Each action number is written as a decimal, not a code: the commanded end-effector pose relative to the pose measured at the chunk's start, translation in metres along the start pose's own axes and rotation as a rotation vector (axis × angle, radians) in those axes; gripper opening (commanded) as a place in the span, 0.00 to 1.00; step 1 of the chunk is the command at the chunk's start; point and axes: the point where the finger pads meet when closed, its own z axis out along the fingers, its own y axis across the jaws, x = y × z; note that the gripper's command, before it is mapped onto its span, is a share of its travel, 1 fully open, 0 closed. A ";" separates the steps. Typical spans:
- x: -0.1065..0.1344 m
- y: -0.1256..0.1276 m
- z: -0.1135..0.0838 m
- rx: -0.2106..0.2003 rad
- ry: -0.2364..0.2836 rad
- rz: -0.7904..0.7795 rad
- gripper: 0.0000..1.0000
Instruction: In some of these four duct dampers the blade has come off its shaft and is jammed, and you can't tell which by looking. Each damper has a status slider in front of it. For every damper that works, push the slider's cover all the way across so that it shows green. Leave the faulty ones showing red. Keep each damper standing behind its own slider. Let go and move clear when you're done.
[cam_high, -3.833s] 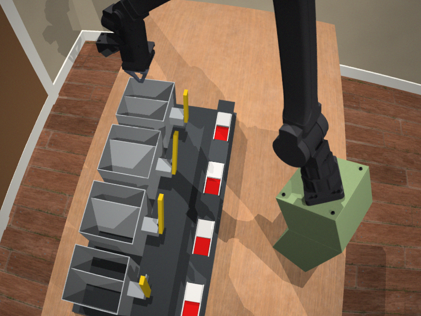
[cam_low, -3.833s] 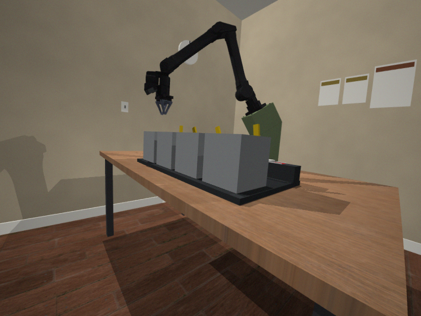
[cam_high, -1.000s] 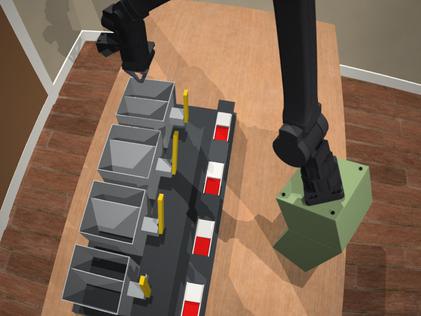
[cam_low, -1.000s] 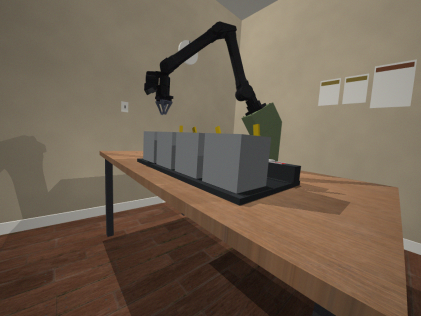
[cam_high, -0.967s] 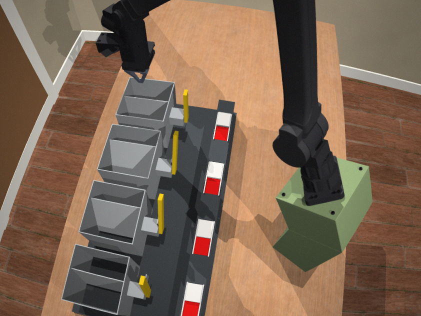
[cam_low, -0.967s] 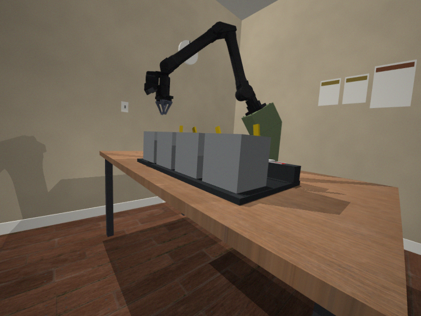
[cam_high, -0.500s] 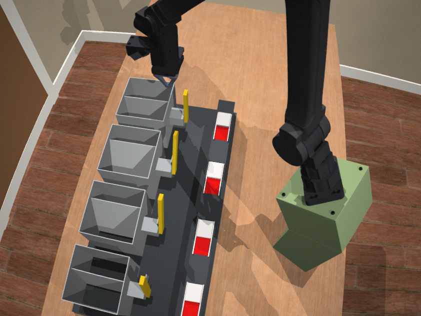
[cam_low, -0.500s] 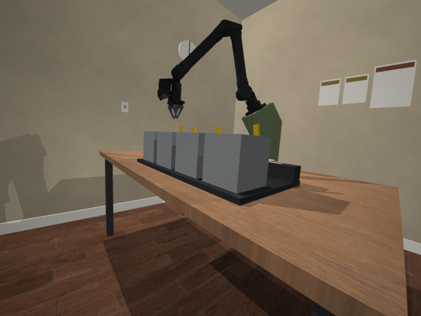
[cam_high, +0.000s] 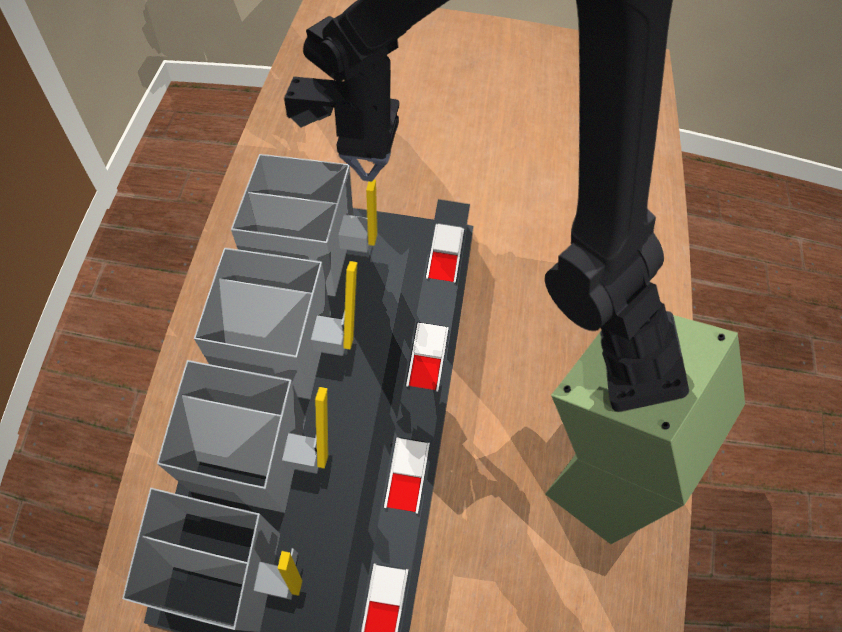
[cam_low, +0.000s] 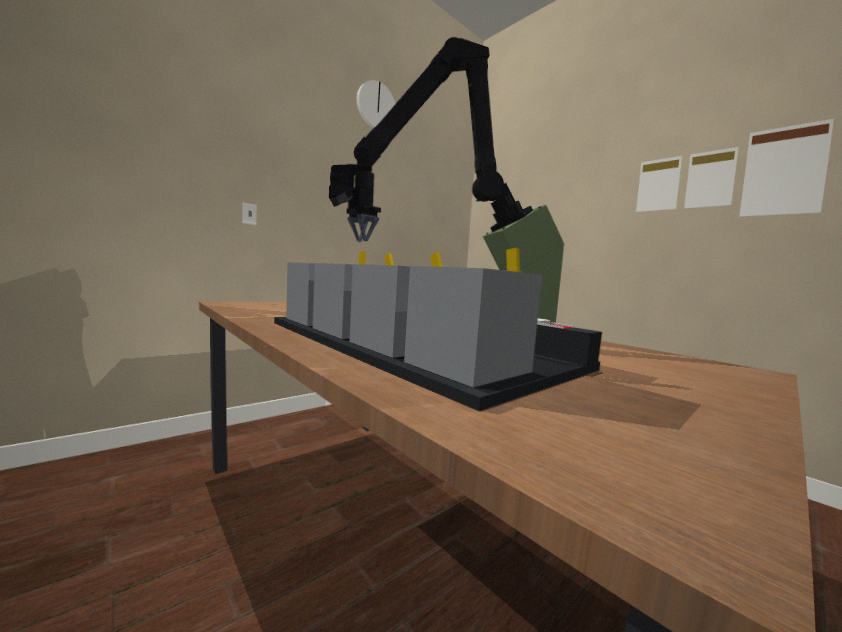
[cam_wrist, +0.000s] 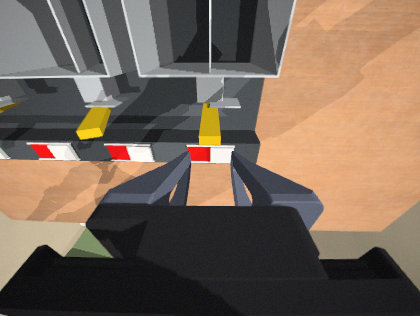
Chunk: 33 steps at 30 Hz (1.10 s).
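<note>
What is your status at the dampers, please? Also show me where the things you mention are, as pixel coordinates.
Gripper (cam_high: 367, 178) (cam_low: 362, 239) (cam_wrist: 210, 157) partly open, holding nothing, above the end lever (cam_high: 371, 212) (cam_low: 361, 257) (cam_wrist: 210, 125). All four sliders showing red. Nothing seen between gripper and lever.

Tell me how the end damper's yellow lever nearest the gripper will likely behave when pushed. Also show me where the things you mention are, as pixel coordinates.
The yellow lever (cam_high: 371, 212) (cam_wrist: 210, 125) looks stiff, being a straight, sharp-edged bar. It should probably swing rather than slide, since it joins the damper (cam_high: 290, 195) by a side bracket. Its narrow, smooth face might let an off-centre fingertip slip off.
</note>
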 end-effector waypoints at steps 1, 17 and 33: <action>-0.005 -0.001 -0.008 0.021 -0.032 -0.017 0.36; -0.001 0.004 0.011 -0.005 -0.004 -0.010 0.36; 0.000 0.005 0.035 -0.004 -0.003 -0.002 0.36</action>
